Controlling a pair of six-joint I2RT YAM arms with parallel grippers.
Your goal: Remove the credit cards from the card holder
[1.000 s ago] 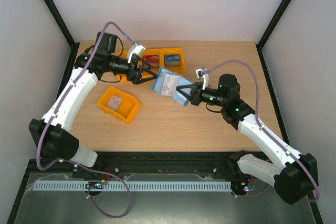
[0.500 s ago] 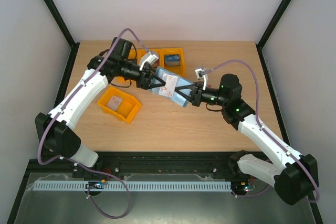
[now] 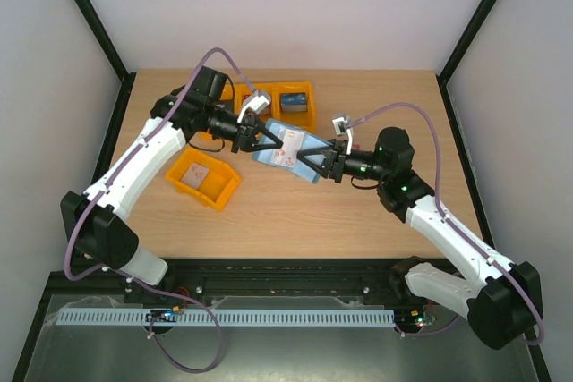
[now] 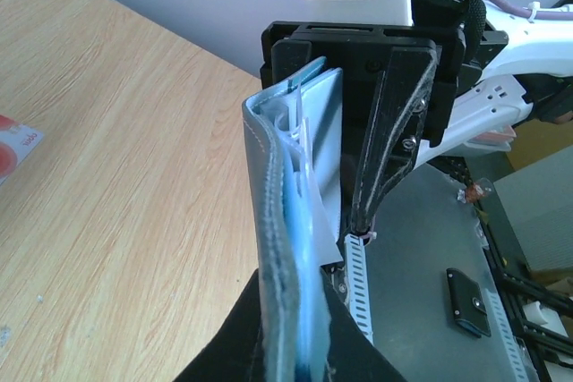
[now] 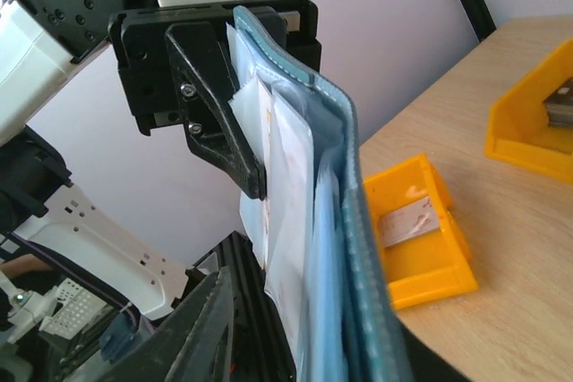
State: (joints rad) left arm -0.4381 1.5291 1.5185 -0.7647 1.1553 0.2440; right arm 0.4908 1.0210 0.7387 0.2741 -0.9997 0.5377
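Left claw clamped on card holder (image 3: 276, 156); right claw straddles it, part open.
Keep your pinch on the pale card (image 5: 291, 176) only; pull straight.

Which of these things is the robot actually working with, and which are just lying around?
In the job: card holder, credit cards tucked in it, left gripper, right gripper.
Lying about: four orange bins with their contents.
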